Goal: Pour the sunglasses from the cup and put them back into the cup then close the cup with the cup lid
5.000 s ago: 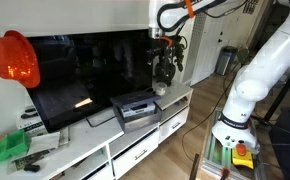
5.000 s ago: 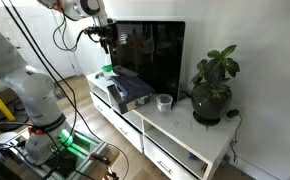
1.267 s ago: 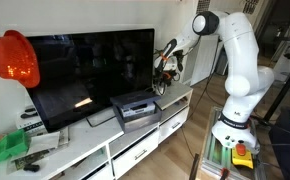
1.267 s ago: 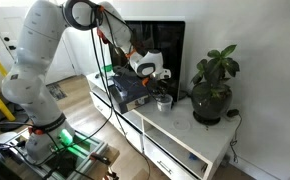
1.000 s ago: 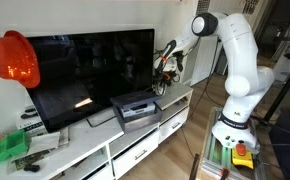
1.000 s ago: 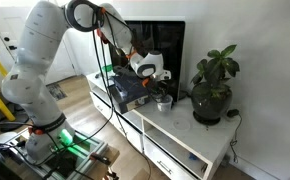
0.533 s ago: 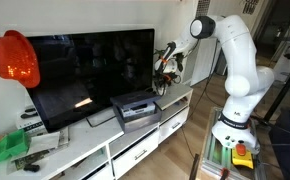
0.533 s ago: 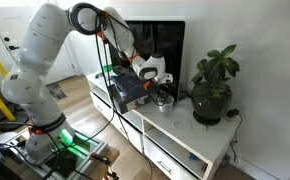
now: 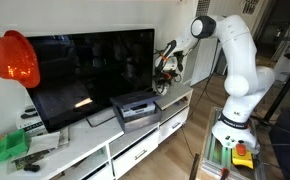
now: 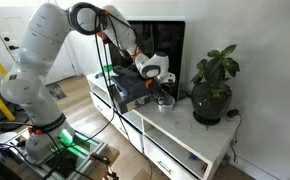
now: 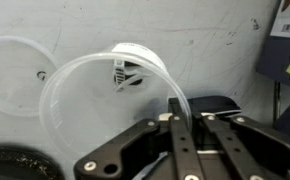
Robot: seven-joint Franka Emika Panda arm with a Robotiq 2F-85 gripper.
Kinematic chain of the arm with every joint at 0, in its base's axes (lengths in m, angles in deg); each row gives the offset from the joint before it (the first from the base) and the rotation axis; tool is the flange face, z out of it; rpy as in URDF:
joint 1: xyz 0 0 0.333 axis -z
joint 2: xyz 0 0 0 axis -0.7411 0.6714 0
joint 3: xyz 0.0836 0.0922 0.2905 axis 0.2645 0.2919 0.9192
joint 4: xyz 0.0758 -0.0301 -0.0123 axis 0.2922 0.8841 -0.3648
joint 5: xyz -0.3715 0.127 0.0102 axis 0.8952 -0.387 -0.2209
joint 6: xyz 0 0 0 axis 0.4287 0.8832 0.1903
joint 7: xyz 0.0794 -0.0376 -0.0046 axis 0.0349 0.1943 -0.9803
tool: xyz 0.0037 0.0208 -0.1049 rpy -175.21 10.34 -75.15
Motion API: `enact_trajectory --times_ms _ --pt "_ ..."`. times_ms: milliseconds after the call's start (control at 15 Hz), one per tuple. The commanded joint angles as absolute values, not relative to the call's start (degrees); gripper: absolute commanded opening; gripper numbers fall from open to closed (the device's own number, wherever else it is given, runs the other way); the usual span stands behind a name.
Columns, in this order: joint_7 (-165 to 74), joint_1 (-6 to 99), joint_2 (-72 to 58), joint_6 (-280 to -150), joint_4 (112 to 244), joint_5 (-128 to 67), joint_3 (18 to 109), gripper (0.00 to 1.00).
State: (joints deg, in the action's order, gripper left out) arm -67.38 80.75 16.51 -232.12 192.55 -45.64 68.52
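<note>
The clear plastic cup [image 11: 105, 90] stands upright on the white cabinet top, seen from above in the wrist view. A small dark shape at its bottom looks like the sunglasses [image 11: 125, 72]. My gripper [image 11: 190, 118] is shut on the cup's near rim, with the thin wall pinched between the two black fingers [image 11: 175, 135]. The clear round cup lid [image 11: 10, 75] lies flat on the cabinet to the left of the cup. In both exterior views the gripper [image 10: 161, 87] [image 9: 162, 80] hangs over the cup [image 10: 164, 100], between the TV and the plant.
A large TV [image 10: 150, 50] stands behind the cup and a potted plant [image 10: 213, 88] close beside it. An open dark box sits on the cabinet [image 10: 190, 135] in front of the TV. An orange helmet [image 9: 13, 58] and green items [image 9: 10, 148] are at the far end.
The jaws have gone from open to shut on the cup's rim. The arm has moved down and across to the cup, and the cup still stands where it was.
</note>
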Motion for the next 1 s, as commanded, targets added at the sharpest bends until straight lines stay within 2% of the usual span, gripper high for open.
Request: enact_trajectory --times_ms 0,200,467,533,600,933 --pt "-70.7 84.9 13.5 -221.0 190.8 -50.6 70.9 0.01" --pt "-75.4 88.8 12.1 -209.4 188.2 -56.4 72.0 0.01" --pt "-83.9 93.8 11.4 -201.5 186.2 -67.7 73.0 0.01" --pt "-81.0 90.2 12.1 -204.5 186.6 -64.0 70.2 0.01" --pt "-81.7 90.7 12.1 -203.9 186.3 -64.7 70.0 0.06" --pt "-81.6 89.7 12.5 -204.0 186.3 -64.6 69.6 0.06"
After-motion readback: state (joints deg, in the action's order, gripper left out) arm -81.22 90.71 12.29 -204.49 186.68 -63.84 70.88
